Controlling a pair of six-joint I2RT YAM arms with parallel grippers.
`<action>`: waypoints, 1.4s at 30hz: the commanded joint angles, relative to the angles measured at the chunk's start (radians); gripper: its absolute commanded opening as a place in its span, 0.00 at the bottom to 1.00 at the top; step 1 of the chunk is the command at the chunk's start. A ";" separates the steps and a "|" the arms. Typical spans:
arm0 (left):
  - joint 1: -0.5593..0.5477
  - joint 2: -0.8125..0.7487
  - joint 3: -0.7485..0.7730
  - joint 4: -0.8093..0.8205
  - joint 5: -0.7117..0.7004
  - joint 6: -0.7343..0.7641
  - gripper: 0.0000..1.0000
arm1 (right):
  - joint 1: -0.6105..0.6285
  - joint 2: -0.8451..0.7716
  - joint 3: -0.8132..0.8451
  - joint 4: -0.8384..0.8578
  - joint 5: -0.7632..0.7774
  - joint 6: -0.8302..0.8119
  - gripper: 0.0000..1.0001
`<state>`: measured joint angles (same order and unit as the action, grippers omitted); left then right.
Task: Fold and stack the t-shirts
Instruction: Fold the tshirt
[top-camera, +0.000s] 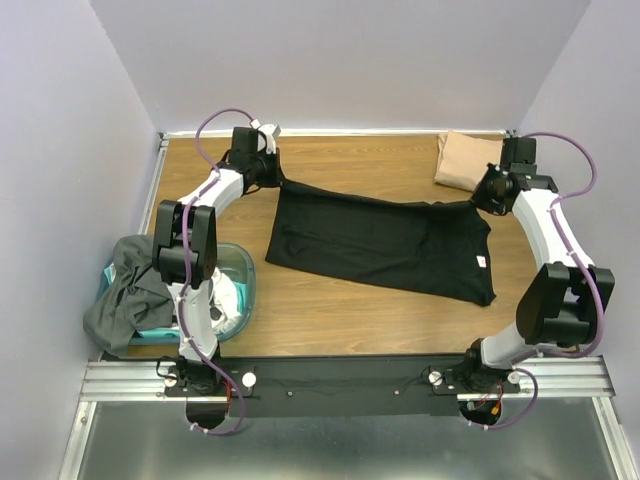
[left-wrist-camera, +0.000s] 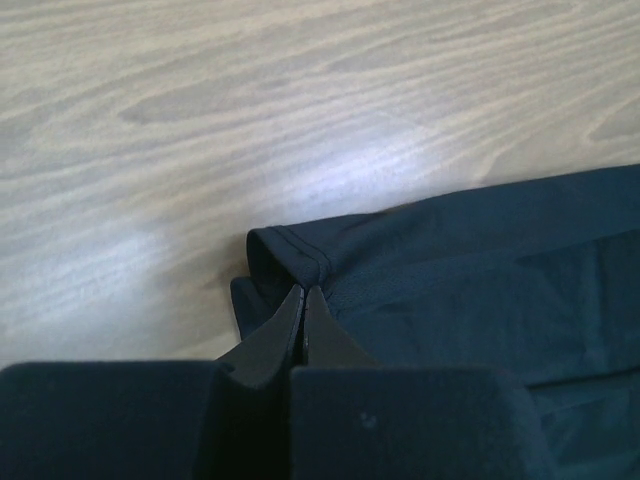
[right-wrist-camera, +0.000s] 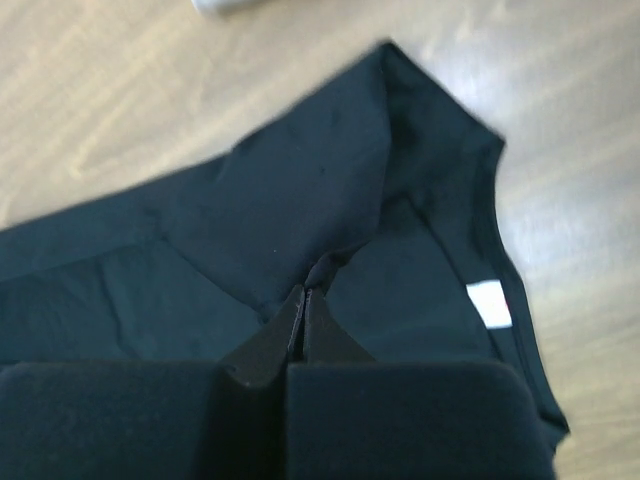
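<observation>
A black t-shirt lies spread across the middle of the wooden table. Its far edge is stretched between my two grippers. My left gripper is shut on the shirt's far left corner, at the hem. My right gripper is shut on a pinch of the shirt's far right edge, near the collar with its white label. A folded tan-beige t-shirt lies at the far right corner. A dark grey t-shirt hangs over the tub at the left.
A teal see-through tub stands at the near left with white cloth inside. The left arm's links rise over the tub. A metal rail runs along the table's near edge. Walls close in on three sides.
</observation>
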<state>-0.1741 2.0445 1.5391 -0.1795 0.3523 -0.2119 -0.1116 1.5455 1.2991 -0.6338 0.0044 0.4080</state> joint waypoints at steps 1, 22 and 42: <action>0.001 -0.089 -0.055 -0.020 -0.030 0.037 0.00 | -0.005 -0.062 -0.060 -0.079 0.002 0.023 0.00; 0.001 -0.333 -0.398 0.014 -0.070 -0.063 0.00 | -0.003 -0.242 -0.271 -0.188 -0.055 0.051 0.00; -0.097 -0.372 -0.376 0.015 -0.108 -0.138 0.51 | 0.303 -0.176 -0.253 0.032 -0.197 -0.018 0.55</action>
<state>-0.2581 1.7016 1.1664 -0.1970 0.2008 -0.3260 0.1097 1.3216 1.0325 -0.7071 -0.0883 0.4053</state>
